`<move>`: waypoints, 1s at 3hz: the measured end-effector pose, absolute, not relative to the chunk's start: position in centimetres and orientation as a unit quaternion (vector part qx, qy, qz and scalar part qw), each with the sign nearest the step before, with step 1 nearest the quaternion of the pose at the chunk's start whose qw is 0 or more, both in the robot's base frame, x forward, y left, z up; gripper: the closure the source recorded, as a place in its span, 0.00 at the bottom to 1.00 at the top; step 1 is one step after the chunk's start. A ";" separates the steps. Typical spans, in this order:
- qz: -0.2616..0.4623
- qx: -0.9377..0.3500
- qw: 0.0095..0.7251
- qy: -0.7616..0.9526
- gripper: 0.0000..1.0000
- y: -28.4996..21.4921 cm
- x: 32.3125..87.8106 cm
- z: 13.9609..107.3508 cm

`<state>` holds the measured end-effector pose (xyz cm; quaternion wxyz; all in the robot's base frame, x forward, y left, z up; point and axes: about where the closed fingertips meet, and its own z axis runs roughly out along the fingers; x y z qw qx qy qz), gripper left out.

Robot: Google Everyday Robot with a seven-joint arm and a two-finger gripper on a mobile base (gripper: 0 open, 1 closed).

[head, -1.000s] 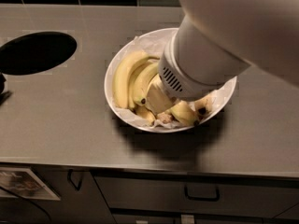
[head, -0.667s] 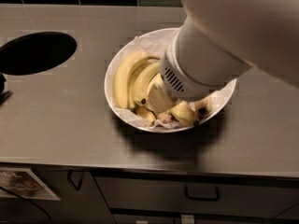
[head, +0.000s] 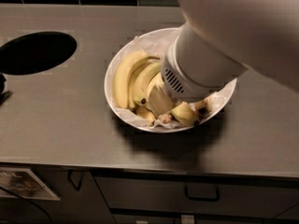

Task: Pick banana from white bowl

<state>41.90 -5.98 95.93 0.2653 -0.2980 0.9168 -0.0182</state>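
White bowl (head: 109,85), bananas (head: 122,76), gripper (head: 161,102) down inside

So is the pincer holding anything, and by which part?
Cannot tell: the pincer sits among the yellow bananas in the round white bowl, hidden behind the bulky white arm.
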 end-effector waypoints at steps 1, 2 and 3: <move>-0.018 -0.297 0.261 0.918 0.39 -6.1 42.1 95.5; -0.017 -0.296 0.251 0.922 0.41 -6.2 42.5 94.5; -0.018 -0.293 0.241 0.925 0.44 -6.6 42.9 93.5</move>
